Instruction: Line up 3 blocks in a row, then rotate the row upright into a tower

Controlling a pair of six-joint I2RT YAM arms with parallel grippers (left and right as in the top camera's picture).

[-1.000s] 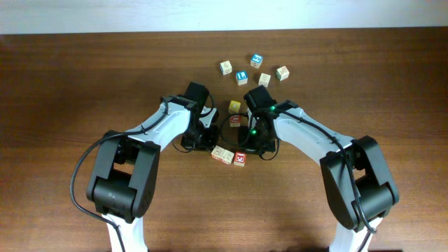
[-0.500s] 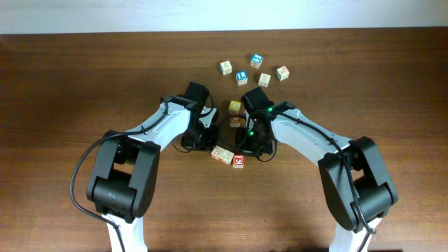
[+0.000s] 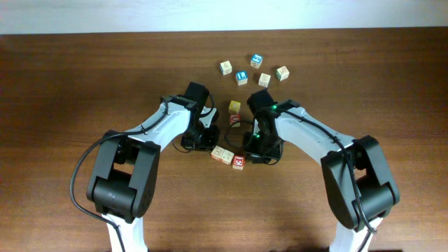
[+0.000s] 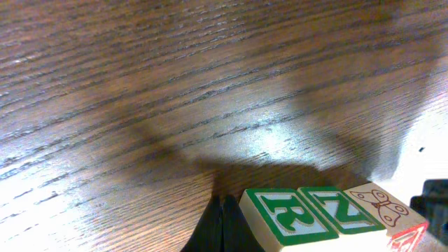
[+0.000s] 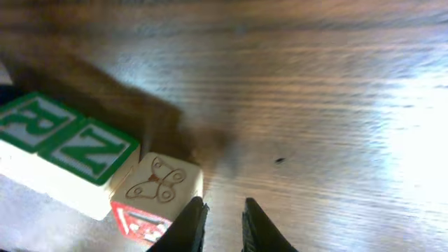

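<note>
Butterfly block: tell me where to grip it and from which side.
Come straight down from above and pinch the butterfly block across its butterfly face and the opposite face. It sits flat at the row's end, one side against the N block, so only that pair seems free.

Ten cubes [image 3: 264, 80] show: three blocks [image 3: 227, 156] in a row, two blue-faced cubes [image 3: 257, 60], one yellow cube [image 3: 234, 106], four others; two arms [image 3: 171, 122].

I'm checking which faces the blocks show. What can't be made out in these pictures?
Red block: its red-side letter is cut off by the bottom edge in the right wrist view and too small overhead.
Right gripper: jaws hidden under its wrist overhead.
Far blocks: letters too small overhead.
</note>
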